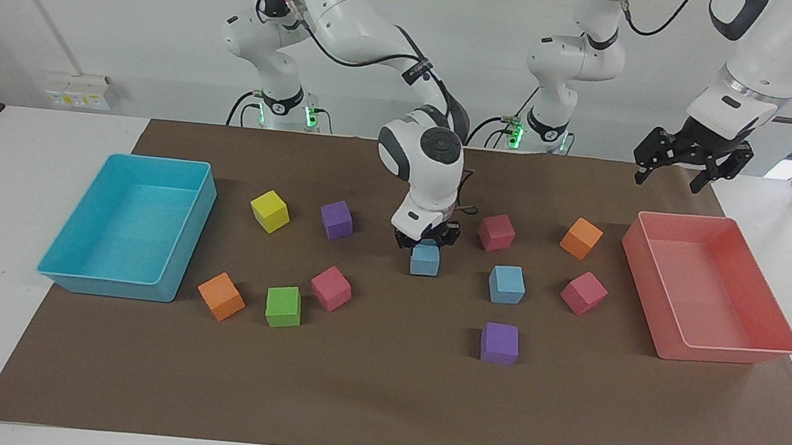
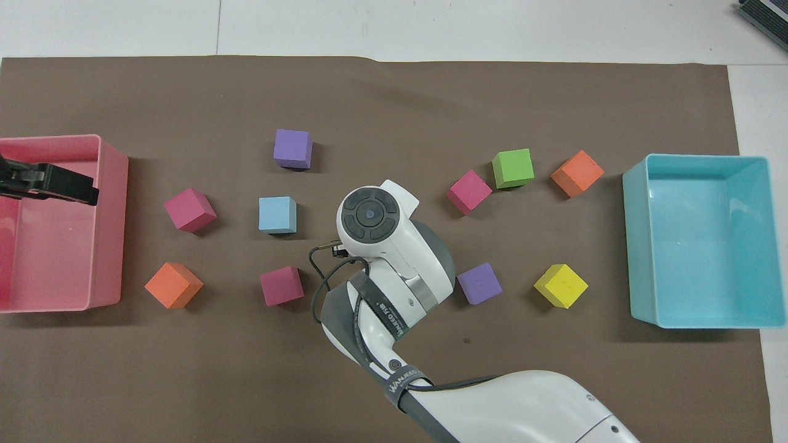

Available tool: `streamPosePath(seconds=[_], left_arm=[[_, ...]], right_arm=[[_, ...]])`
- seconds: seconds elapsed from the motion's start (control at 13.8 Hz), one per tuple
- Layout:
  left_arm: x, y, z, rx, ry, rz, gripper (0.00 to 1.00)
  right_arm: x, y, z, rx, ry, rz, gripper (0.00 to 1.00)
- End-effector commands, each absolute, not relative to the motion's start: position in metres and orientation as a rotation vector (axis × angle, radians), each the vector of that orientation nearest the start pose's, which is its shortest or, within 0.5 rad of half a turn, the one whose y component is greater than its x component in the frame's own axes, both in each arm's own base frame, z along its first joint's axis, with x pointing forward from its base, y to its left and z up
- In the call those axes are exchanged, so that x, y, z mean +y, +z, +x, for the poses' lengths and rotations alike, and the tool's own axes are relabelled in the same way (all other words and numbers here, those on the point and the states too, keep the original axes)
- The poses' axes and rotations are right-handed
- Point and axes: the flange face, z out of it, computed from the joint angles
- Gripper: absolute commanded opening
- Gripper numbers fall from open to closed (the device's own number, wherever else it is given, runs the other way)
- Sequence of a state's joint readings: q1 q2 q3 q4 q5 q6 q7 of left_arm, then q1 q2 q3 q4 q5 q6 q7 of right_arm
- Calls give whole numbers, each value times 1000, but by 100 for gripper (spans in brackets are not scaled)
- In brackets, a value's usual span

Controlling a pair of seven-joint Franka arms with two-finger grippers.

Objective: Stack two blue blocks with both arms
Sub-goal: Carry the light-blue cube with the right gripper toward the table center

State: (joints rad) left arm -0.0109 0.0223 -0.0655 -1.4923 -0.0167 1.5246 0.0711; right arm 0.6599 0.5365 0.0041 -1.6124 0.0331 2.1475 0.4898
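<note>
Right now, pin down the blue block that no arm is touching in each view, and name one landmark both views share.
Facing view: the free blue block lies on the brown mat, with a purple cube farther from the robots beside it.
Overhead view: the same blue block shows beside the right arm's wrist, toward the left arm's end.
Shared landmark: that purple cube, the cube next out from the robots in both views.

right tool (image 1: 426,239) lowered, left tool (image 1: 680,167) raised open

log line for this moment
right tool: shut on light blue foam cube | left tool: open, waits over pink plastic tray
</note>
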Motion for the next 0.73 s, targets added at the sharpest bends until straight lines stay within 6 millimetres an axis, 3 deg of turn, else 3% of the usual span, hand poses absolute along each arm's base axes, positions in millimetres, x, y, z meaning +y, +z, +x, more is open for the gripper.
streamPosePath(seconds=[0.0, 0.44, 0.51, 0.58, 0.65], left_arm=[[-48, 650, 550, 251, -14, -3138, 100], [-49, 650, 550, 254, -14, -3140, 100], [-49, 650, 550, 252, -14, -3140, 100], [-49, 650, 550, 251, -14, -3138, 100], [-49, 650, 550, 252, -14, -3140, 100]], right_arm=[[419, 312, 537, -318, 34, -3095, 0], [417, 310, 535, -365, 42, -3096, 2], [416, 310, 536, -363, 44, -3097, 35], [416, 310, 536, -355, 44, -3098, 99], [416, 311, 538, -351, 37, -3097, 100]])
